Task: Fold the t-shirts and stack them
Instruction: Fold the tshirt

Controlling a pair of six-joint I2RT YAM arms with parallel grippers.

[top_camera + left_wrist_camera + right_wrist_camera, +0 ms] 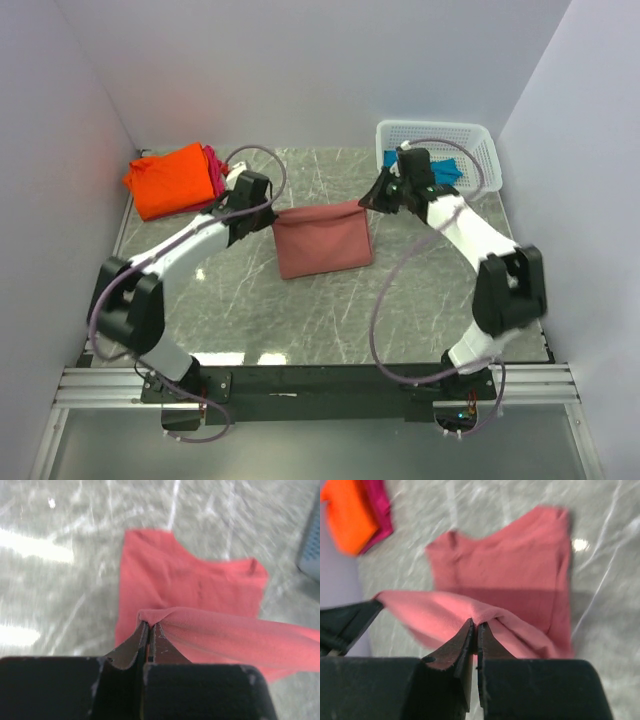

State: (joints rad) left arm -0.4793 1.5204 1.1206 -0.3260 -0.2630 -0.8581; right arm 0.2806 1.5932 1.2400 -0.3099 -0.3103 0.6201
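The salmon-pink t-shirt (322,240) hangs in the middle of the table, its top edge lifted and stretched between both grippers, its lower part on the table. My left gripper (268,212) is shut on its left corner (150,617). My right gripper (368,203) is shut on its right corner (479,620). The rest of the shirt lies below in both wrist views (190,587) (505,565). A folded orange t-shirt (172,180) lies on a magenta t-shirt (213,170) at the far left. The teal t-shirt (452,170) is in the basket.
A white mesh basket (470,140) stands at the far right corner. White walls close in the table on the left, back and right. The orange t-shirt (347,515) and the magenta one (379,510) also show in the right wrist view.
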